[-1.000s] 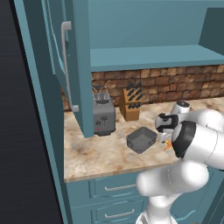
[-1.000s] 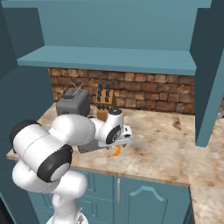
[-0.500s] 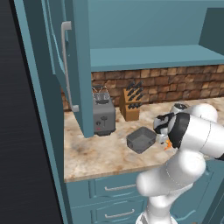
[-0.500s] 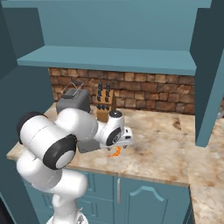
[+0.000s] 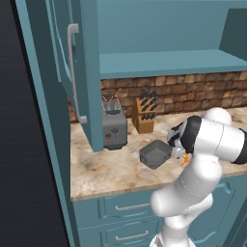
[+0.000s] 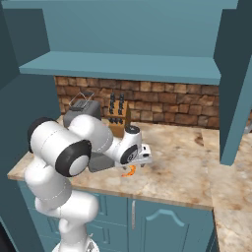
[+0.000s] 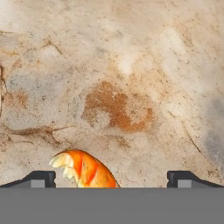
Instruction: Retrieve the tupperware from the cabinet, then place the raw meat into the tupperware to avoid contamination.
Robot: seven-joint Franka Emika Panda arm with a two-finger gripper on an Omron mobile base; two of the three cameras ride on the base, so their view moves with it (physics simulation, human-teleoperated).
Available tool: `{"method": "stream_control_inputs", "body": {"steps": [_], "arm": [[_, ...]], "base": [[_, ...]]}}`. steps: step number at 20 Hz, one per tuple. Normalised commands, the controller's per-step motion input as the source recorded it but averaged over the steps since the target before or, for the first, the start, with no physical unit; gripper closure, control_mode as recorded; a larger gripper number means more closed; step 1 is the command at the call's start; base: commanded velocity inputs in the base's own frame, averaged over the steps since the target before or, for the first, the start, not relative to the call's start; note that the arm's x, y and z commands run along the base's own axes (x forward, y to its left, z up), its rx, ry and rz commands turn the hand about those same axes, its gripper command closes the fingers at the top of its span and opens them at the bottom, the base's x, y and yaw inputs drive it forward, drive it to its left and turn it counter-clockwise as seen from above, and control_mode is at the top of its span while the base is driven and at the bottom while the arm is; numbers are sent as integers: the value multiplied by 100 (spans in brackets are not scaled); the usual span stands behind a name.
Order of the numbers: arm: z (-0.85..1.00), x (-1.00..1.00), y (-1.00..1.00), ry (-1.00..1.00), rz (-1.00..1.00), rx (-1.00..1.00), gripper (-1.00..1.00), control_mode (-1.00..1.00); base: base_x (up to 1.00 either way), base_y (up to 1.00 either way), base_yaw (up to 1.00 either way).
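The raw meat (image 7: 85, 169), a small orange curved piece, lies on the stone counter between my open gripper (image 7: 111, 179) fingertips, nearer the left tip (image 7: 42, 178). In the base views my gripper (image 5: 180, 153) (image 6: 139, 163) points down just above the raw meat (image 5: 185, 159) (image 6: 129, 171). The grey tupperware (image 5: 155, 154) stands on the counter just left of the hand; in the right base view my arm covers most of the tupperware (image 6: 97, 163). The teal cabinet (image 5: 91, 72) door hangs open at the left.
A grey toaster (image 5: 115, 128) (image 6: 78, 109) and a wooden knife block (image 5: 144, 116) (image 6: 118, 119) stand against the brick wall behind the tub. Teal drawers (image 5: 130, 207) run under the counter edge. A cabinet side panel (image 6: 236, 83) comes down at the right.
My arm's elbow has swung round and the hand has dropped a little toward the raw meat. The jaws stay open; the tupperware and meat have not moved.
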Motion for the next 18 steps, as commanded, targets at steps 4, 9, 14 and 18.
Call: {"method": "stream_control_inputs", "body": {"steps": [4,9,14,18], "arm": [[-15,9,-6,0,0,0,-100,-100],[-19,1,-6,0,0,0,100,-100],[-19,0,-2,0,0,0,100,-100],[-18,0,0,0,0,0,100,-100]], "base": [[0,0,0],[0,0,0],[0,0,0],[0,0,0]]}}
